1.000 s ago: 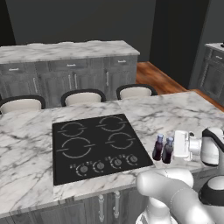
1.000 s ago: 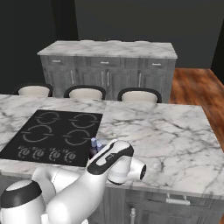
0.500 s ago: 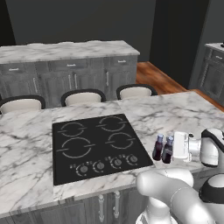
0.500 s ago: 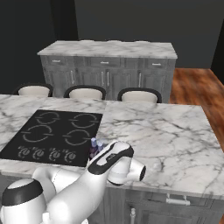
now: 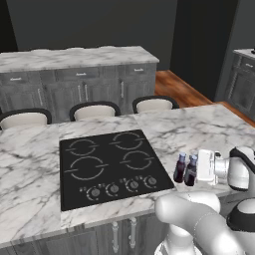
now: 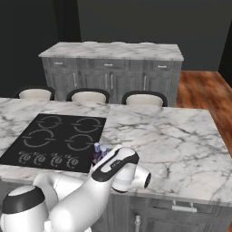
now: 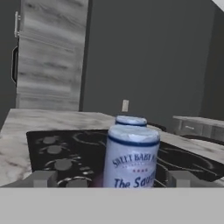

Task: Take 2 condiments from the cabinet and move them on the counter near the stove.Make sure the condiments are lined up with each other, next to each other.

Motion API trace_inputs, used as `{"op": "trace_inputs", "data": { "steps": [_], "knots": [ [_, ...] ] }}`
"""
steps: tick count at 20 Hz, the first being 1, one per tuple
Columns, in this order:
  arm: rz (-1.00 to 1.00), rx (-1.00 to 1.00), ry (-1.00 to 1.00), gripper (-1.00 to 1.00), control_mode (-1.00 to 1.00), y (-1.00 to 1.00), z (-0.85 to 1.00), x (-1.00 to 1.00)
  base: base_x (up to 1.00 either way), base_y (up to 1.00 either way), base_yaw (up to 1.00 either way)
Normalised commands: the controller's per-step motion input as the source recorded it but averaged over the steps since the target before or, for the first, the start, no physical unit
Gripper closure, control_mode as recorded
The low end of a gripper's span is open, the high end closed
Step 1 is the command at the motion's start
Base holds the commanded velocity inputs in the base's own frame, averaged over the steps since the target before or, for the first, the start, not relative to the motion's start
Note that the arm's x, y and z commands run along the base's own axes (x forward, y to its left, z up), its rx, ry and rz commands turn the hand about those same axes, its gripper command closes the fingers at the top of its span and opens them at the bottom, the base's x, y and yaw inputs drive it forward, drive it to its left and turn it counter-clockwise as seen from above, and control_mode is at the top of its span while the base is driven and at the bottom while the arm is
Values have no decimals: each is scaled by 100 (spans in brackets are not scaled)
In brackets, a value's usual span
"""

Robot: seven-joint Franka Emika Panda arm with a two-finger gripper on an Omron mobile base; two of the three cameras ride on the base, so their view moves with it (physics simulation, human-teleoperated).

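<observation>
The two condiments (image 5: 185,169) are small dark brown bottles with blue caps and narrow necks. They stand upright and side by side on the counter (image 5: 199,124), just beside the right edge of the stove (image 5: 112,167), near its front right corner and close to the front edge of the counter. In the right base view the condiments (image 6: 99,151) show only their caps and necks above the arm. In the hand view the nearer bottle (image 7: 131,157) is very close to the camera and shows a pale label with blue letters, and the cap of the second bottle (image 7: 130,120) rises just behind it.

The gripper (image 5: 198,168) is at the right side of the bottles, level with them. The two finger tips (image 7: 43,178) stand far apart, one at each side of the nearer bottle, so the jaws are wide open and hold nothing.
</observation>
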Motion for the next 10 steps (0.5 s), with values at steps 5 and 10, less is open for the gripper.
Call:
{"op": "trace_inputs", "data": {
  "steps": [5,10],
  "knots": [
    [0,4,-1,-100,-100,-2,5,0,0,0,0],
    [0,8,0,-100,-100,-16,13,10,0,0,0]
  ]
}}
